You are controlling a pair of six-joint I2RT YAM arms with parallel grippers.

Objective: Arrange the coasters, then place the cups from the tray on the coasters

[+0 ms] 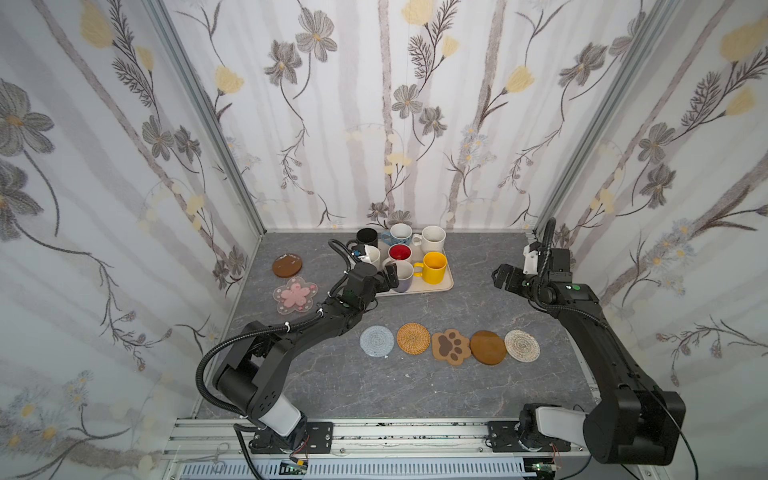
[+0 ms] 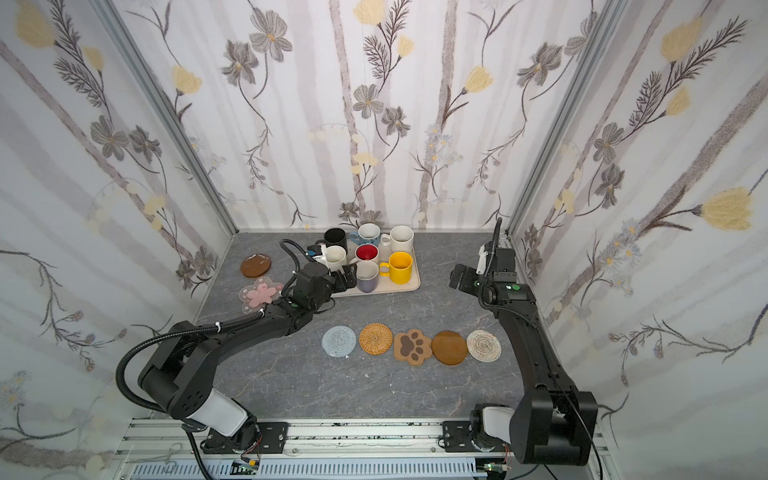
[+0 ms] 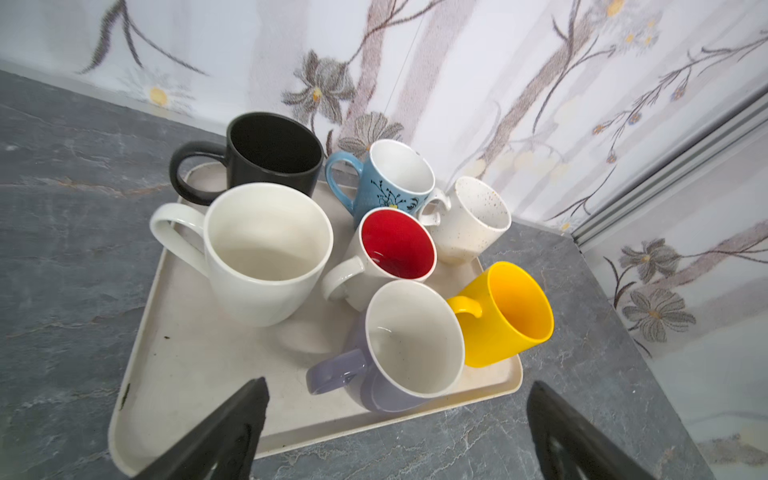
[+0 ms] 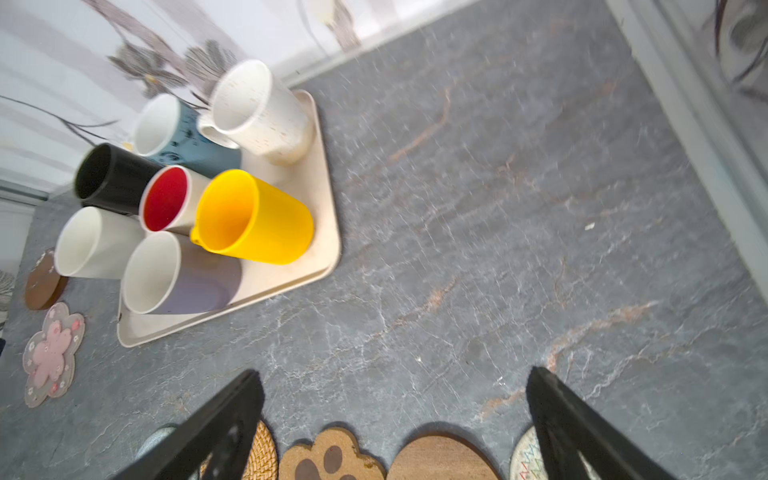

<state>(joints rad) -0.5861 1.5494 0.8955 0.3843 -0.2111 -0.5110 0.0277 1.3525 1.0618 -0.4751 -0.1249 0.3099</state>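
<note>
Seven cups stand on the cream tray (image 1: 445, 286) at the back middle, among them black (image 1: 367, 237), yellow (image 1: 434, 267) and lavender (image 1: 402, 276). My left gripper (image 1: 390, 277) hovers open at the tray's front left, just short of the lavender cup (image 3: 415, 345), with nothing between its fingers. My right gripper (image 1: 500, 277) hangs open over bare table, right of the tray. Five coasters lie in a row up front: crochet (image 1: 376, 341), rattan (image 1: 413, 338), paw (image 1: 451, 346), wooden disc (image 1: 488, 347), white woven (image 1: 522, 345). A second wooden disc (image 1: 287, 265) and the pink blossom (image 1: 295, 295) lie at the left.
Floral-papered walls close in the grey marbled table (image 1: 415, 390) on three sides, with aluminium corner posts (image 1: 540, 224). Both arm bases sit on a metal rail (image 1: 395, 432) along the front edge. The left forearm (image 1: 324, 322) stretches over the table beside the pink blossom.
</note>
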